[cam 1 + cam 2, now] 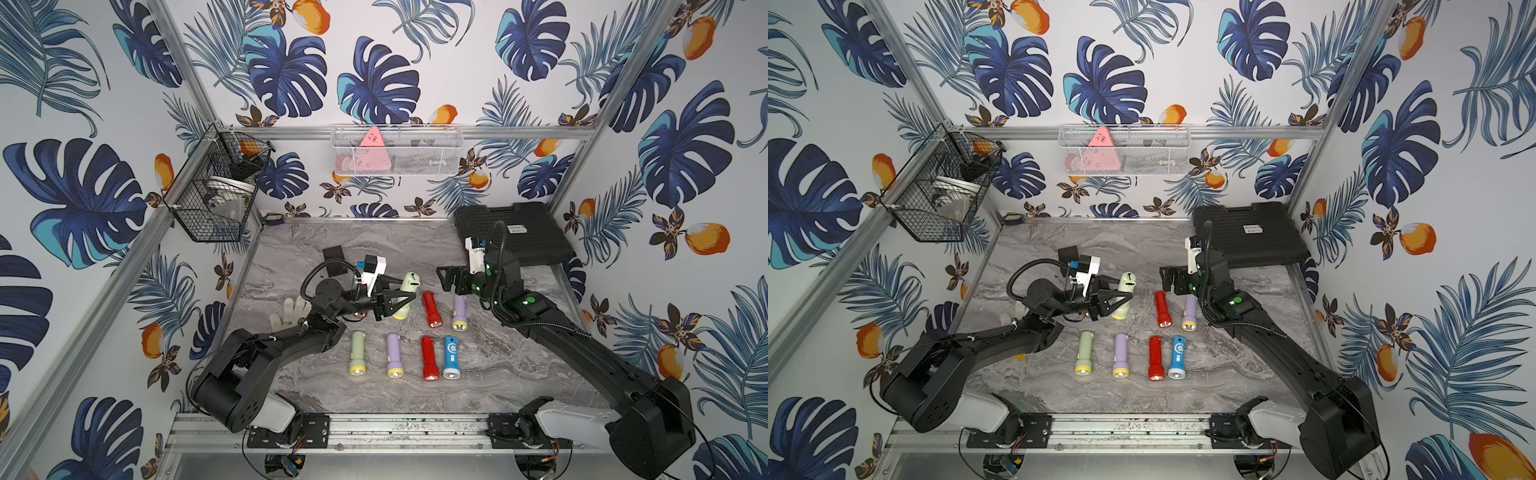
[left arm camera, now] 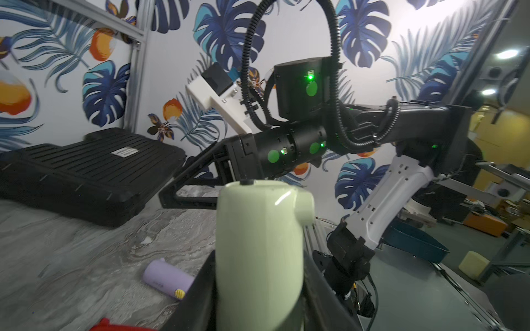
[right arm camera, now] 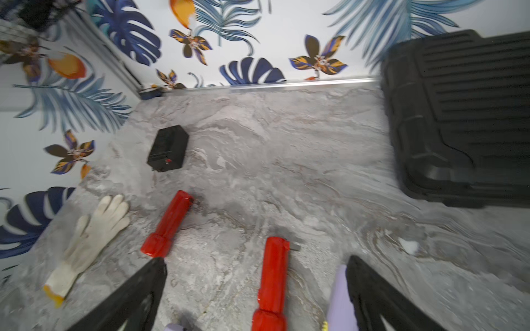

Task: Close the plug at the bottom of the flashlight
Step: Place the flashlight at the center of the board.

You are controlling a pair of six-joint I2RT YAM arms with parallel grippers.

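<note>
The left gripper is gripping the green flashlight upright, and the right gripper is hanging wide and empty nearby. Whether its plug is folded shut, I cannot tell.

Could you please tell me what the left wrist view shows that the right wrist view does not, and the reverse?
Left wrist only: the pale green flashlight, held by the left gripper with its jaws shut on it, and the right arm behind. Right wrist only: a white glove and a small black box. Both: the right gripper, jaws open, the black case, the marble table, a purple flashlight and a red flashlight.
</note>
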